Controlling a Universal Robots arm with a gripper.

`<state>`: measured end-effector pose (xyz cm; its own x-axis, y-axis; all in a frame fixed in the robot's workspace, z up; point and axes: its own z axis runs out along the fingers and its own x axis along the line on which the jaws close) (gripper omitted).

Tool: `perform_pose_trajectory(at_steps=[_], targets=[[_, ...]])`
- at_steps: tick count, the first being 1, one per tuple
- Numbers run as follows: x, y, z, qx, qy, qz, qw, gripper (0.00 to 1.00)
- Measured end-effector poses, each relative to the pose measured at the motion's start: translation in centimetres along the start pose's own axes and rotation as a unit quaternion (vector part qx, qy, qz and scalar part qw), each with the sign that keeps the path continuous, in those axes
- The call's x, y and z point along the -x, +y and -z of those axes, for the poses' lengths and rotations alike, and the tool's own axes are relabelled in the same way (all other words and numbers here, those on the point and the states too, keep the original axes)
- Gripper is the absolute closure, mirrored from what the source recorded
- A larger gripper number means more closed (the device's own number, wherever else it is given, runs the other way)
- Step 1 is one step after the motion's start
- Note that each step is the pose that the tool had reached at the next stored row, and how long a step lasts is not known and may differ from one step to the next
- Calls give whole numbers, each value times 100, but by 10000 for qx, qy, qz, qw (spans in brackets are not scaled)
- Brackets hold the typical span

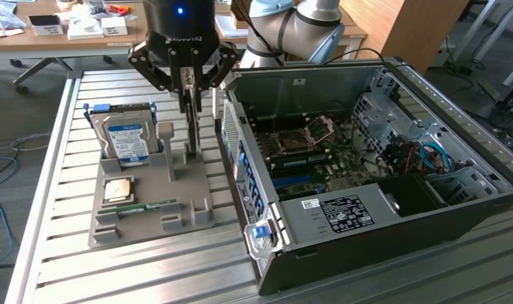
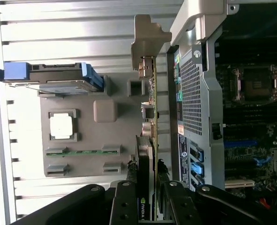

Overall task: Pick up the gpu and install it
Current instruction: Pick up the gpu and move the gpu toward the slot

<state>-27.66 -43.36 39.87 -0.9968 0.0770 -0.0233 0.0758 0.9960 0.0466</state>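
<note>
One boxy silver hard drive [image 1: 125, 140] with a blue-white label stood at the exterior view's left end of a grey plastic parts holder [image 1: 155, 218] on a slatted metal table [image 1: 79, 272]. Rightward, the black gripper [image 1: 189, 85] was clenched on the thin dark gpu card [image 1: 192, 125], which stood on edge at the holder's right side, just beside the open black computer case [image 1: 367, 202].

The gripper [image 1: 191, 90] clasps the upright gpu [image 1: 192, 130] beside the computer case [image 1: 307, 79].

Bright even daylight, blown-out glare on slatted table [image 2: 21, 140], computer case [image 1: 324, 79] interior shadowed
</note>
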Motion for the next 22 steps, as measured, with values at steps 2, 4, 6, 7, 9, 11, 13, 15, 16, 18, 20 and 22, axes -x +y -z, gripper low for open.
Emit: perform_pose_trajectory(at_steps=[2, 4, 6, 7, 9, 11, 13, 15, 16, 18, 20, 22], targets=[[1, 2, 53, 0, 0, 0, 10000, 73], [2, 4, 92, 0, 0, 0, 10000, 73], [2, 6, 125, 0, 0, 0, 10000, 73], [3, 6, 138, 0, 0, 0, 10000, 73], [3, 7, 156, 0, 0, 0, 10000, 73], [3, 7, 157, 0, 0, 0, 10000, 73], [4, 8, 158, 0, 0, 0, 10000, 73], [4, 7, 158, 0, 0, 0, 10000, 73], [4, 7, 158, 0, 0, 0, 10000, 73], [9, 7, 159, -1, 1, 1, 10000, 73], [22, 9, 159, 0, 1, 1, 10000, 73], [39, 10, 159, 0, 1, 0, 10000, 73]])
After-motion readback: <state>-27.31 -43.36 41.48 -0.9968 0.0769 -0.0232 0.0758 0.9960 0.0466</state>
